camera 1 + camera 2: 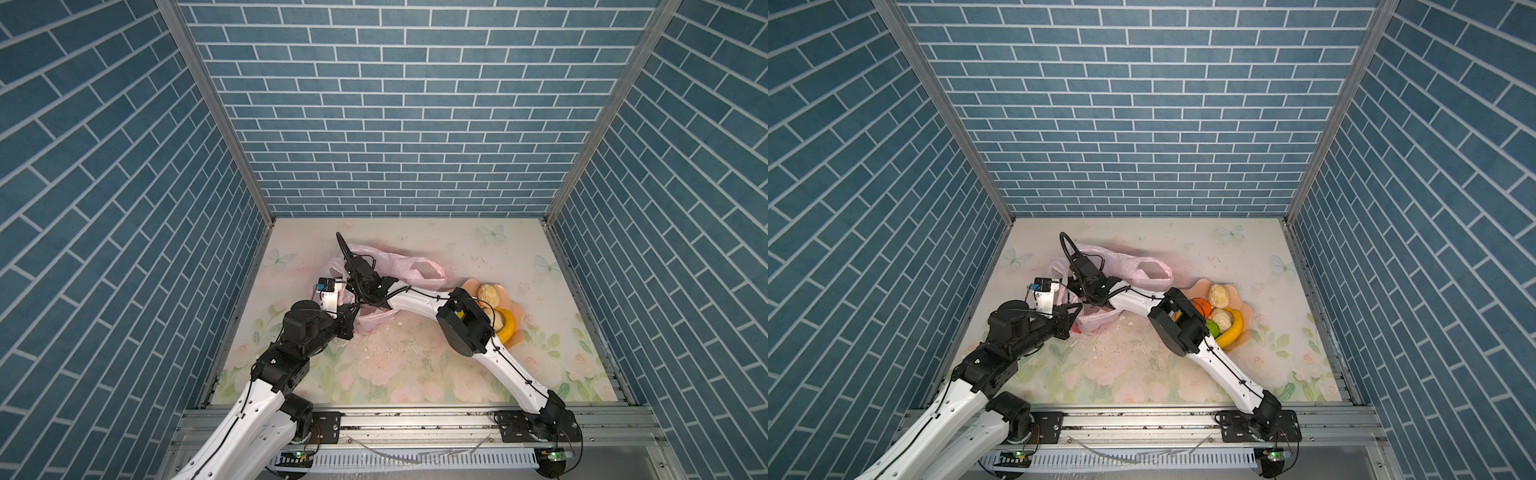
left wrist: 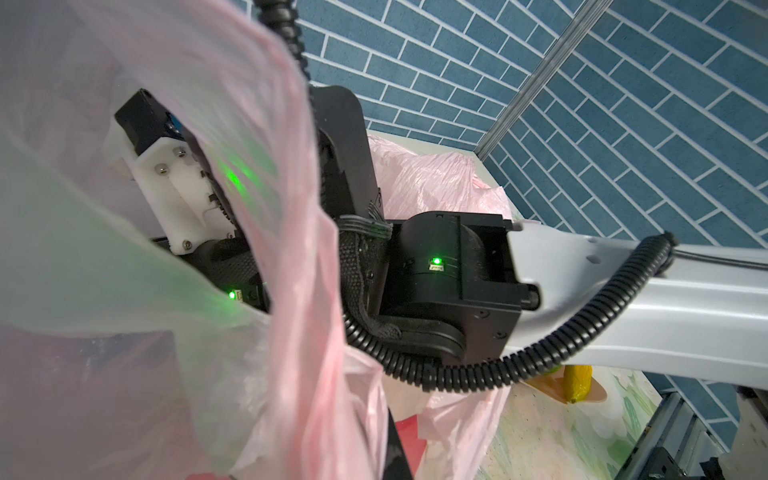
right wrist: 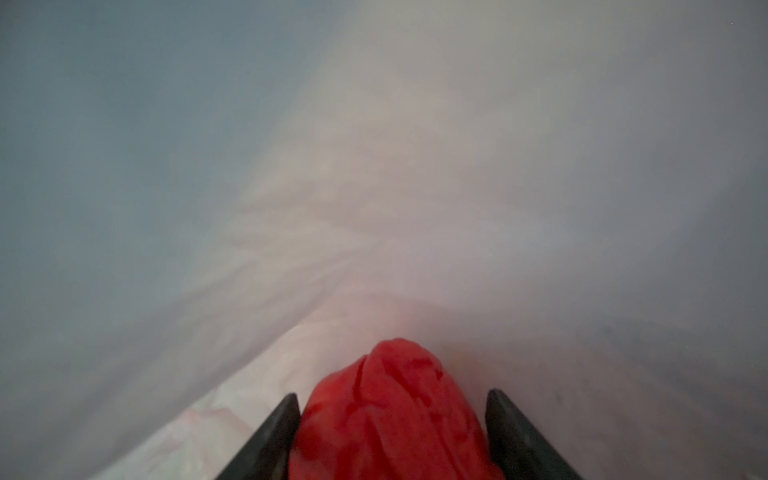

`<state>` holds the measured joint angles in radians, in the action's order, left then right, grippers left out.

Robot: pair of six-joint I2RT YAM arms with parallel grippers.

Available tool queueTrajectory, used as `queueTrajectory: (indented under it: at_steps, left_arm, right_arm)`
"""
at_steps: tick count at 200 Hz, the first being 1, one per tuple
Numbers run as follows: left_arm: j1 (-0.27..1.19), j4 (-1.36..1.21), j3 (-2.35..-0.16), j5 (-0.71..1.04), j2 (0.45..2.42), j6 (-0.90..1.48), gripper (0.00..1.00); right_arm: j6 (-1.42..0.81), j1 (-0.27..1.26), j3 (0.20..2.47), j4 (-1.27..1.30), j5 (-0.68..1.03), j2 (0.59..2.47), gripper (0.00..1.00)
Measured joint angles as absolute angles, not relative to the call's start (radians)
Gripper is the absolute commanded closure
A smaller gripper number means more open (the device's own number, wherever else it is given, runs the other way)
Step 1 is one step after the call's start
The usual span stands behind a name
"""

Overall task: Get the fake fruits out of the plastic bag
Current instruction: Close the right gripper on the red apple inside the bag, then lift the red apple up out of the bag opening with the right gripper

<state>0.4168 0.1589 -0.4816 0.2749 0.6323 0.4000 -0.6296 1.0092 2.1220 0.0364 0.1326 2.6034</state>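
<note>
Plastic bag (image 2: 291, 208) film closest; rim pinched by L gripper (image 1: 1077, 307) so mouth is prob. propped open. R gripper (image 3: 392, 395) sunk inside, jaws spread astride red apple (image 3: 386, 436), unclamped. Other fruits (image 1: 1219, 295) parked in bowl (image 1: 1198, 286) right of claw.

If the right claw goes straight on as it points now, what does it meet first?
The red apple, between the fingers of the right claw. Behind it, probably the plastic bag; depth is unclear.
</note>
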Motion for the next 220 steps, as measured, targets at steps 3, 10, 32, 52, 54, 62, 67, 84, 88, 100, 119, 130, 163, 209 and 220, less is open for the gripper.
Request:
queueTrajectory:
  at_steps: [3, 10, 32, 52, 54, 62, 67, 84, 88, 100, 119, 130, 163, 209, 220]
  left_arm:
    - [0.417, 0.159, -0.482, 0.275, 0.632, 0.400, 0.95]
    - [0.417, 0.159, -0.482, 0.275, 0.632, 0.400, 0.95]
    - [0.417, 0.159, -0.482, 0.274, 0.632, 0.400, 0.95]
    - [0.417, 0.160, -0.480, 0.271, 0.632, 0.400, 0.95]
    - [0.417, 0.160, -0.480, 0.271, 0.631, 0.400, 0.95]
    - [0.417, 0.160, -0.478, 0.269, 0.630, 0.400, 0.95]
    - [0.417, 0.161, -0.477, 0.267, 0.628, 0.400, 0.95]
    - [0.417, 0.165, -0.476, 0.260, 0.622, 0.400, 0.95]
    - [0.417, 0.165, -0.476, 0.257, 0.620, 0.400, 0.95]
    - [0.417, 0.168, -0.476, 0.249, 0.616, 0.400, 0.95]
    - [0.417, 0.169, -0.476, 0.236, 0.610, 0.400, 0.95]
    - [0.417, 0.170, -0.476, 0.225, 0.608, 0.401, 0.95]
    - [0.417, 0.174, -0.456, 0.196, 0.598, 0.408, 0.95]
    - [0.417, 0.193, -0.432, 0.148, 0.576, 0.410, 0.95]
    - [0.417, 0.200, -0.430, 0.136, 0.568, 0.411, 0.95]
  right_arm:
    - [-0.630, 1.009, 2.122, 0.036, 0.133, 2.603, 0.43]
    - [-0.631, 1.008, 2.122, 0.037, 0.133, 2.603, 0.46]
    - [-0.632, 1.007, 2.122, 0.037, 0.134, 2.603, 0.55]
    - [-0.632, 1.007, 2.122, 0.037, 0.135, 2.603, 0.61]
    - [-0.632, 1.006, 2.122, 0.037, 0.135, 2.603, 0.62]
    - [-0.632, 1.006, 2.122, 0.037, 0.136, 2.603, 0.64]
    - [-0.632, 1.005, 2.122, 0.037, 0.136, 2.603, 0.66]
    - [-0.632, 1.002, 2.122, 0.037, 0.137, 2.603, 0.70]
    - [-0.632, 1.001, 2.122, 0.038, 0.138, 2.603, 0.71]
    - [-0.632, 0.997, 2.122, 0.038, 0.141, 2.603, 0.74]
    - [-0.632, 0.991, 2.119, 0.043, 0.146, 2.603, 0.78]
    - [-0.632, 0.987, 2.108, 0.050, 0.149, 2.598, 0.79]
    - [-0.630, 0.981, 2.033, 0.052, 0.154, 2.547, 0.84]
    - [-0.627, 0.978, 1.898, 0.043, 0.155, 2.436, 0.87]
    - [-0.623, 0.978, 1.863, 0.044, 0.155, 2.404, 0.87]
